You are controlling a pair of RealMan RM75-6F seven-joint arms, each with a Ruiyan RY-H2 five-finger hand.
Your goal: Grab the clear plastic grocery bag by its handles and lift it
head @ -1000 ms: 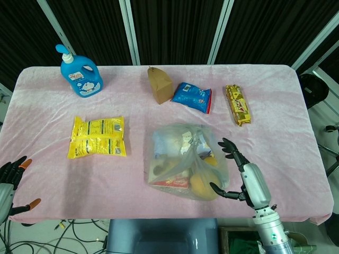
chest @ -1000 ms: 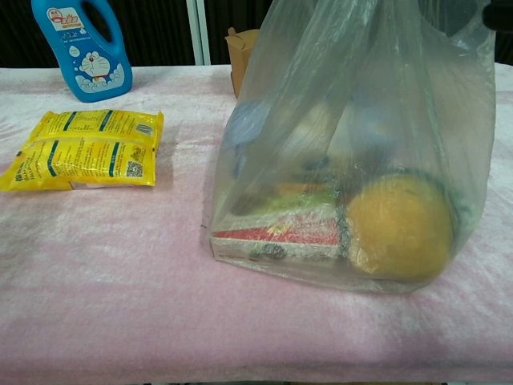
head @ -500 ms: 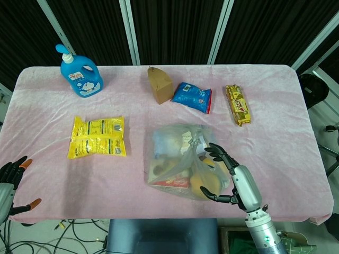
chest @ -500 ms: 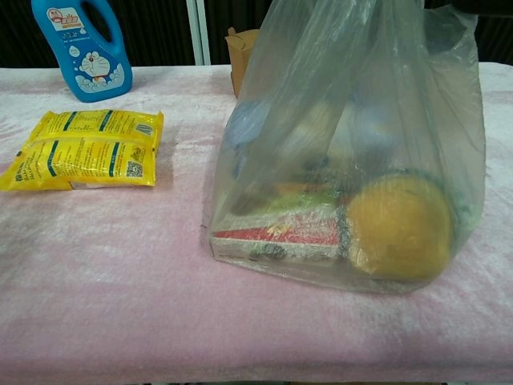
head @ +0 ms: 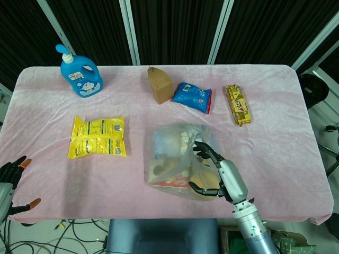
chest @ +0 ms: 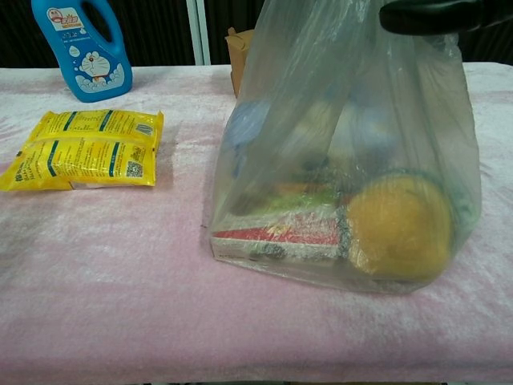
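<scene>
A: We see the clear plastic grocery bag [head: 183, 161] sitting on the pink cloth-covered table [head: 275, 137], near the front edge, right of centre. Inside it we make out a round yellow-orange fruit [chest: 399, 226] and a flat red-edged box [chest: 276, 239].

B: Our right hand [head: 220, 174] is over the bag's right side, fingers [head: 204, 150] spread and curved toward the plastic, holding nothing that we can see. We cannot tell whether they touch the handles.

A: In the chest view a dark finger [chest: 437, 14] shows at the top of the bag.

B: Our left hand [head: 10, 182] hangs off the table's front left corner, fingers apart, empty.

A: Left of the bag we see a yellow noodle packet [head: 98, 136], and behind the bag a blue pump bottle [head: 79, 71], a brown paper carton [head: 159, 84], a blue snack pouch [head: 193, 97] and a yellow wrapped bar [head: 238, 105].
</scene>
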